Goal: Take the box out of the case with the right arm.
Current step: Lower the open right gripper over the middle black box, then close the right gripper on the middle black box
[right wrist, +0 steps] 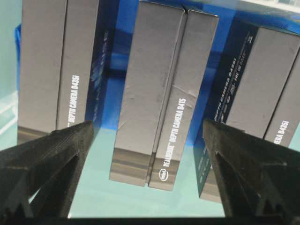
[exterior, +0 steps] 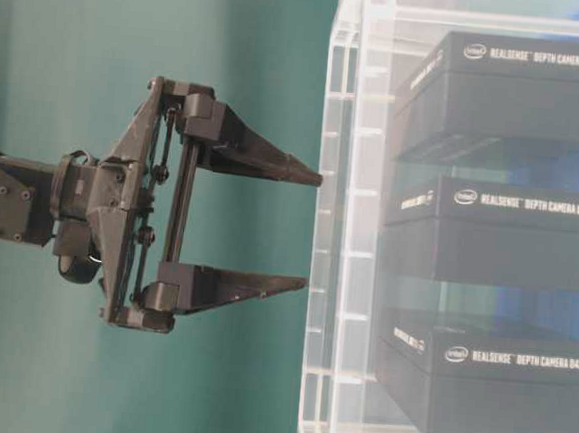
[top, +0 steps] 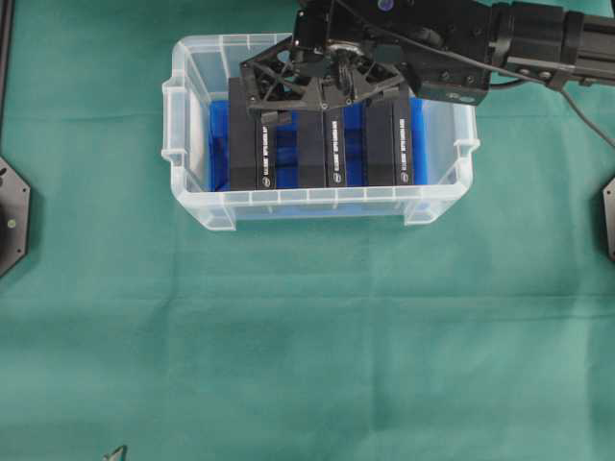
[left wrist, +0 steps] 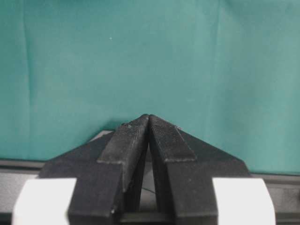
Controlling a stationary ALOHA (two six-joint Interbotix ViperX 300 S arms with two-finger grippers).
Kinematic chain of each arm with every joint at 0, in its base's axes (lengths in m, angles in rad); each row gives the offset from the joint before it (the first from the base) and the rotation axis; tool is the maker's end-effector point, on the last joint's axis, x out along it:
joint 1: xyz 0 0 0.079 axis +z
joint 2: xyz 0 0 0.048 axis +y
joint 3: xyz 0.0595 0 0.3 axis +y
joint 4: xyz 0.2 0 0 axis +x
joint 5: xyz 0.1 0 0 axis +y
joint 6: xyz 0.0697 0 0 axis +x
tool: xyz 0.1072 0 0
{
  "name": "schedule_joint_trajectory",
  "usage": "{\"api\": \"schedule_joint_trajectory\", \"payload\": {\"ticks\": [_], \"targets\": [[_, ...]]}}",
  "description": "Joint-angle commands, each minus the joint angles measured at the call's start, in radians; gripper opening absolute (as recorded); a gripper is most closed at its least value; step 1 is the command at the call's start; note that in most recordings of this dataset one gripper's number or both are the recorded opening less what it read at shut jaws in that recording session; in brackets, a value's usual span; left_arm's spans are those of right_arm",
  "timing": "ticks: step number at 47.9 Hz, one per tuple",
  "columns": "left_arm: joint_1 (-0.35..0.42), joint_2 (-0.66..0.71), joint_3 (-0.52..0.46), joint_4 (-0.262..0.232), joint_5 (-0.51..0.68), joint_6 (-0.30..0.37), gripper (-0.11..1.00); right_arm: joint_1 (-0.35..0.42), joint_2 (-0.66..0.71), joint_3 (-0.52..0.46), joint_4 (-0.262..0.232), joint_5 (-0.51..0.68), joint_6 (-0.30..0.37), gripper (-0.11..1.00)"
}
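Inside the case (top: 197,134), clear and rimmed, on a green-clothed desk (top: 307,336): three black boxes side by side on the blue lining (top: 219,144). Left box (top: 252,144), middle box (top: 324,149), right box (top: 389,144), with narrow gaps of blue between them. Open green cloth all round the case, widest toward the near edge. Right gripper (top: 322,82) over the boxes in the case, spread wide and holding nothing, middle box (right wrist: 161,98) between its fingertips. Left gripper (left wrist: 148,119) away from the case, pressed shut, empty.
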Motion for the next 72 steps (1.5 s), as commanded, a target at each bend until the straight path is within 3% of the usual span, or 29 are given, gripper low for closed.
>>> {"api": "schedule_joint_trajectory", "payload": {"ticks": [1,46,72], "targets": [[0.002,0.005,-0.023,0.003,-0.003,0.000,0.02,0.005,-0.017,-0.023,-0.003,-0.006,0.000,0.94],[0.002,0.006,-0.023,0.003,-0.003,-0.002,0.02,0.003,-0.012,0.020,-0.005,-0.040,0.025,0.94],[0.003,0.008,-0.023,0.003,-0.003,-0.002,0.02,0.002,-0.012,0.158,-0.005,-0.195,0.061,0.94]]}}
